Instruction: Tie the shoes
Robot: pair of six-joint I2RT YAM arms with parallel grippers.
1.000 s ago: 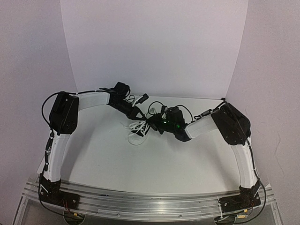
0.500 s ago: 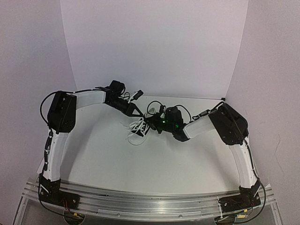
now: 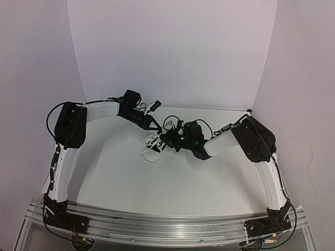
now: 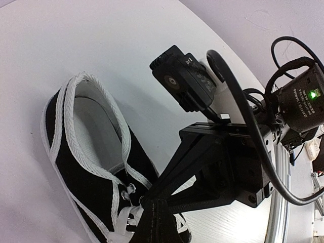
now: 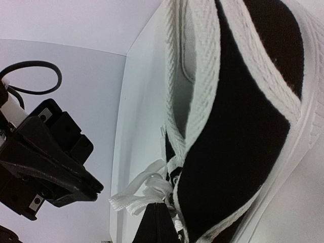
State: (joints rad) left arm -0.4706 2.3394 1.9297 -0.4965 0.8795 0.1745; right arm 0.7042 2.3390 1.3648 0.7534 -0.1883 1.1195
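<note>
A small black canvas sneaker (image 4: 83, 167) with white trim sits on the white tabletop (image 3: 157, 183), around the middle and toward the far side. Both arms reach in over it. Its white laces (image 3: 151, 145) spill loosely toward the near side in the overhead view.

The left tool (image 4: 152, 216) comes in from the left with its fingers pressed together, the tip right at the lacing by the shoe's opening. Whether it grips a strand cannot be told.

The right tool (image 5: 157, 221) comes in from the right, also pressed together. A flat lace strand (image 5: 132, 201) runs up to its tip beside the sneaker's side wall, but a firm pinch cannot be confirmed.

The two tools stand close together over the laced part of the shoe, and the heel opening is in plain sight of both wrist cameras.
</note>
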